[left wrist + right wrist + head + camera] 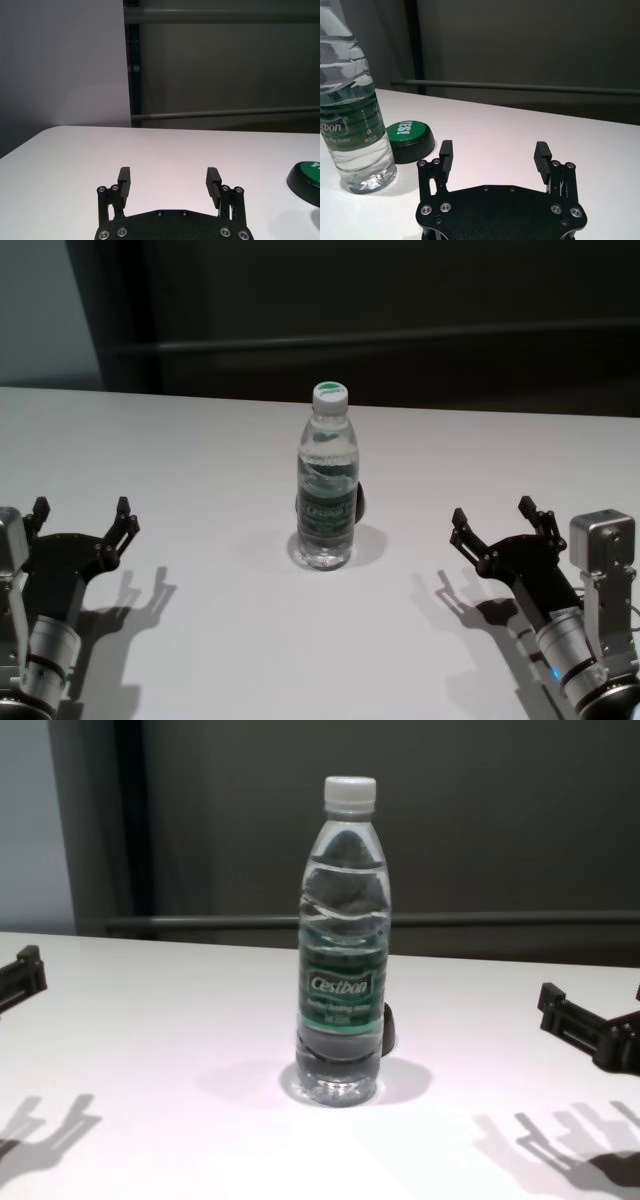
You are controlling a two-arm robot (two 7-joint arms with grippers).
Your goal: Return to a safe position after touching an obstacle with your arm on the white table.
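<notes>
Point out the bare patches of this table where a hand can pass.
Bare white table lies between the left tool and the bottle, and between the bottle and right tool. Crowded only behind the bottle, where a dark green-topped button sits.

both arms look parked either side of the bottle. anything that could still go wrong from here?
1. The bottle stands upright, tall on a narrow base, midway between the open left gripper and open right gripper. A sideways sweep by either arm would probably tip it.
2. A green-topped button sits just behind the bottle on the table, mostly hidden in the head view; a reach past the bottle might press or push it.
</notes>
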